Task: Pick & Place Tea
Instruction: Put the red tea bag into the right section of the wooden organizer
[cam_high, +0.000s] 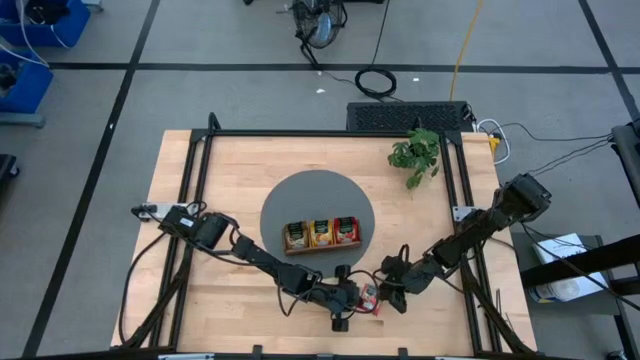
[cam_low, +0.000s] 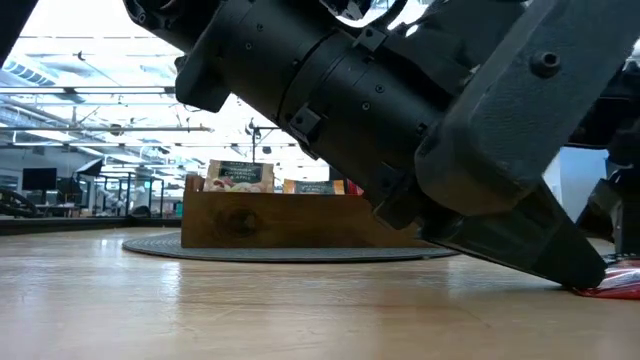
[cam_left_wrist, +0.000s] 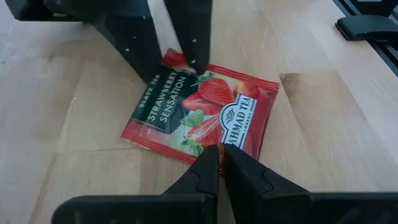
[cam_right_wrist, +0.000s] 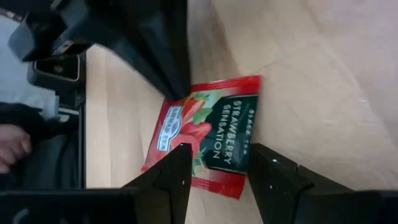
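Down at the near edge of the bench both arms have met over one red tea packet, which lies flat on the wood. The left hand has its two fingers pressed almost together, tips resting at one edge of the packet, clenched on nothing that I can make out. From the opposite side the right hand stands spread, one finger to either side of the packet's end, not closed on it. I take this for a two-handed trick: a packet lying this flat gives fingers no edge to bite, so one hand pins or nudges it while the other comes in to lift.

The printing reads plainly: "STRAWBERRY SENSATION" on a dark panel, "AHMAD TEA" with "LONDON" beneath, and painted strawberries all round.

Further back, on a round grey mat in the middle of the bench, sits the wooden tray, its three compartments already stocked with upright packets, yellowish and red; their lettering is too small to read. At the far right corner stands a small green plant.
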